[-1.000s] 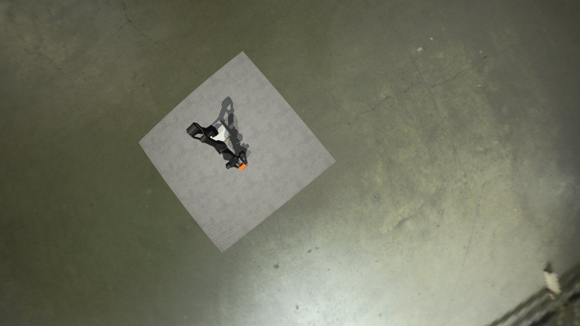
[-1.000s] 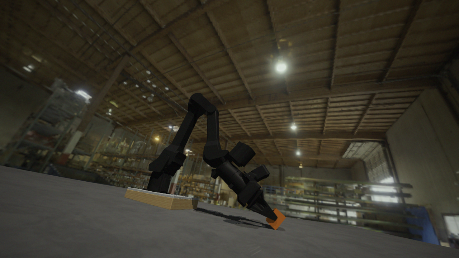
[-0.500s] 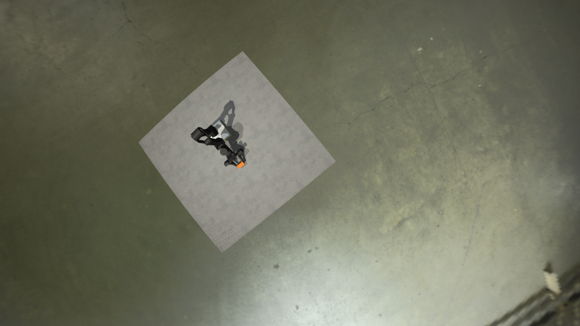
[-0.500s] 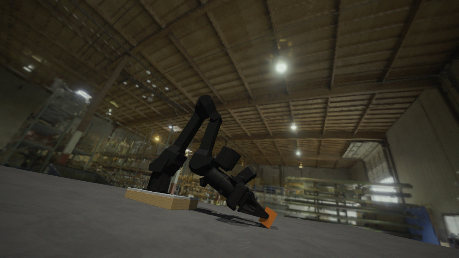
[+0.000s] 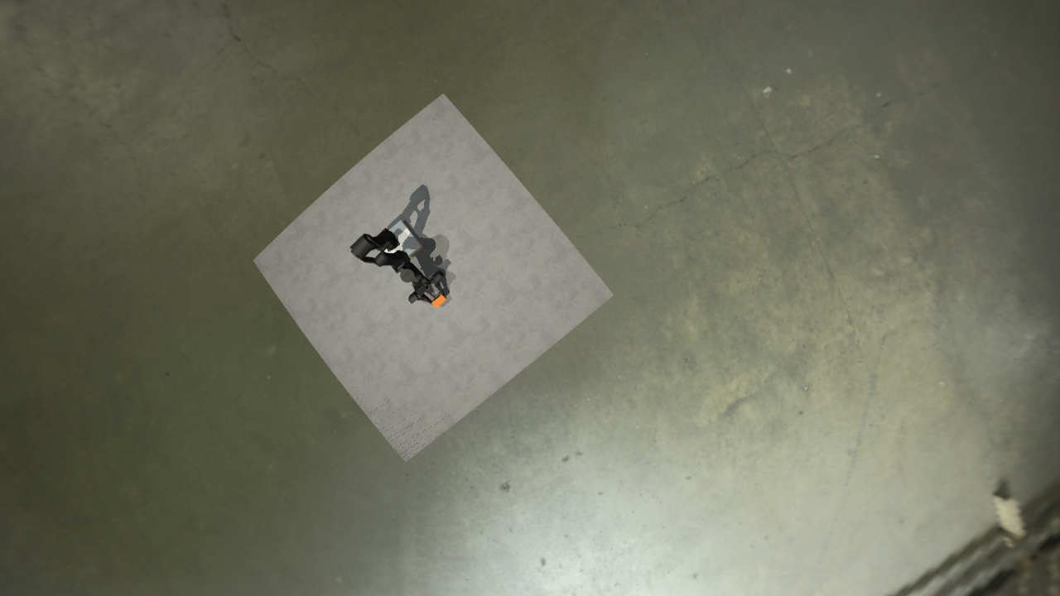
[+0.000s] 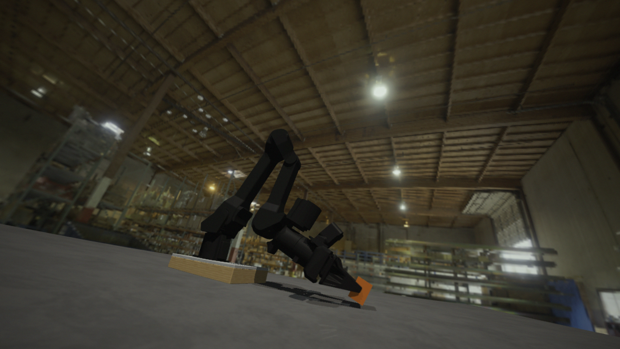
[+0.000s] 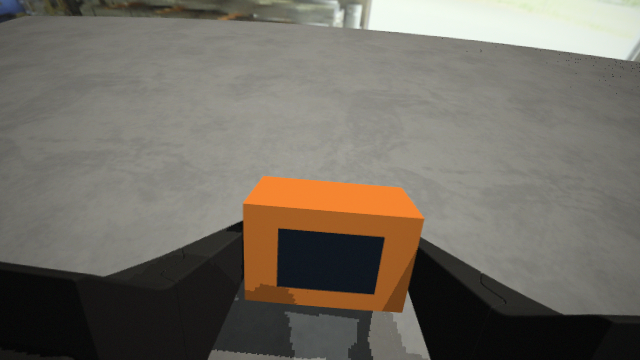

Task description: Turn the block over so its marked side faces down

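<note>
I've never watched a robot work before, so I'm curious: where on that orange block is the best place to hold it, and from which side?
By its two plain opposite side faces, as the fingers clamp it now. On the orange block those faces are flat and parallel, so the grip sits square. Coming from the side of the dark marked patch leaves that face uncovered, and the gripper can probably tip it down toward the table.

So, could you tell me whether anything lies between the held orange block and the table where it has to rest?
Nothing visible does. The gripper is shut on the orange block, tilted low over bare grey table.
</note>
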